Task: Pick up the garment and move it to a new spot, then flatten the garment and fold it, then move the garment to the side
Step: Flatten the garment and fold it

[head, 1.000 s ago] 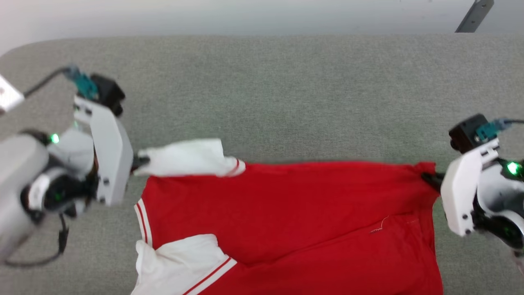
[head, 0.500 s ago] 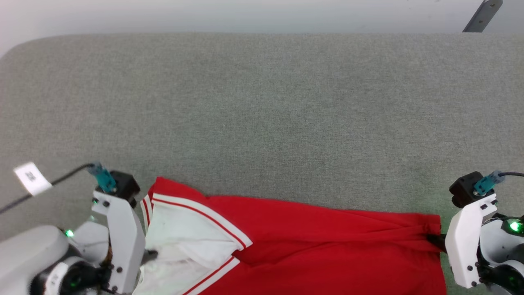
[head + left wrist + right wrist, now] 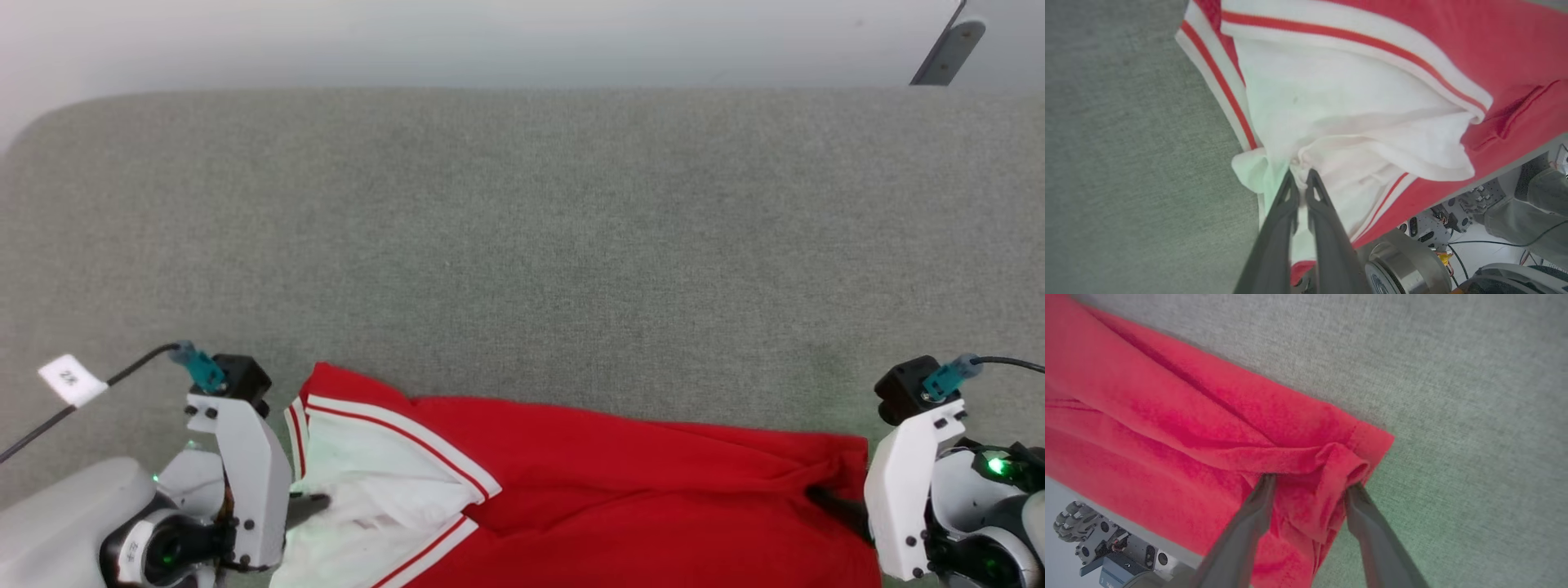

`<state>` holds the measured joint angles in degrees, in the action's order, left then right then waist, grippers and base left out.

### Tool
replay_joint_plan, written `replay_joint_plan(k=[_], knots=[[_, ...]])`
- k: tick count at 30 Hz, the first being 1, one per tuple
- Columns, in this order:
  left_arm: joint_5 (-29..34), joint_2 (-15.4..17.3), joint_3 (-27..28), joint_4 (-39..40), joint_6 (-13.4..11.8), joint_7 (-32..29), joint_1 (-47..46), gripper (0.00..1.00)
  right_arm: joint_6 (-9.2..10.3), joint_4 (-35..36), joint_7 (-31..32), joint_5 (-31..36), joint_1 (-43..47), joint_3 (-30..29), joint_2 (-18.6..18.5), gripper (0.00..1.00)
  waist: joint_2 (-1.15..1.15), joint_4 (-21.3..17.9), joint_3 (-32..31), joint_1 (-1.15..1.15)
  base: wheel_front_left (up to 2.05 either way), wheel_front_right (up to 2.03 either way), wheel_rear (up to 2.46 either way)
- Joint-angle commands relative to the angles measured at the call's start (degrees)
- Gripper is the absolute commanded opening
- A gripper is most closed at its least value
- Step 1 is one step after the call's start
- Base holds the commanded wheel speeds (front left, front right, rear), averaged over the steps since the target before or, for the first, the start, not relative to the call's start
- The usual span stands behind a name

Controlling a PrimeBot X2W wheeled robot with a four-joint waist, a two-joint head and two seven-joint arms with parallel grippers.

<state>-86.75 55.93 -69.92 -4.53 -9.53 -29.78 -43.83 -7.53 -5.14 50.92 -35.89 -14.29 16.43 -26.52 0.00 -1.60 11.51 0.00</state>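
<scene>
**Head view, with left and right wrist views.** The garment is being shown lying along the near edge of the grey table. Its red body is being stretched from side to side and is reaching over that edge. A white sleeve with red-striped trim is being displayed at the robot's left end, folded over on the red cloth. The red hem corner is being displayed at the right end. The cloth is being confined to the near strip of the table.

The left hand is being held low at the sleeve end. Its two dark fingers are being kept narrow, almost together, and a bunch of white sleeve cloth is being pinched at their tips. A green tint is being cast on the cloth just beside them.

The right hand is being held at the hem end with its fingers spread wide. The crumpled hem corner is being seen lying slack between the two tips and touching both.

A white label is being carried on the cable of the left arm, above the table. A wheel of the robot's base is being shown below the table edge in the right wrist view. A grey metal bar is being shown at the upper right of the head view, against the pale wall.
</scene>
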Motion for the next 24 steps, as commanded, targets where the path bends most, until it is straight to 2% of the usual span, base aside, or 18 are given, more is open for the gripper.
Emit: replay_joint_plan(k=[1,8,19,22,24], knots=[[0.04,-0.09,0.06,-0.1,0.34,0.61,1.13,1.0,0.09,0.06,-0.08,-0.57,1.26,-0.47,-0.15,1.0,0.0,0.22,-1.03,0.0,0.0,0.0,0.0],[-0.3,0.72,2.29,0.97,0.74,9.84,5.02,1.0,0.09,1.98,-0.84,-1.85,5.59,-4.43,0.86,1.0,0.0,0.81,-4.42,0.0,0.0,0.0,0.0],[5.22,1.53,5.26,2.12,2.52,34.37,14.22,1.0,0.09,0.32,-2.06,-0.09,10.57,-10.91,3.11,1.0,0.0,2.97,-7.71,0.0,0.0,0.0,0.0],[7.56,1.29,6.2,0.64,2.0,41.1,16.27,1.0,0.1,-1.2,-2.34,0.21,9.73,-11.06,3.33,1.0,0.0,3.69,-8.26,0.0,0.0,0.0,0.0],[8.08,0.71,7.52,-0.5,1.26,43.55,17.63,1.0,0.09,-2.58,-2.26,0.4,9.33,-11.07,3.49,1.0,0.0,4.32,-8.61,0.0,0.0,0.0,0.0]])
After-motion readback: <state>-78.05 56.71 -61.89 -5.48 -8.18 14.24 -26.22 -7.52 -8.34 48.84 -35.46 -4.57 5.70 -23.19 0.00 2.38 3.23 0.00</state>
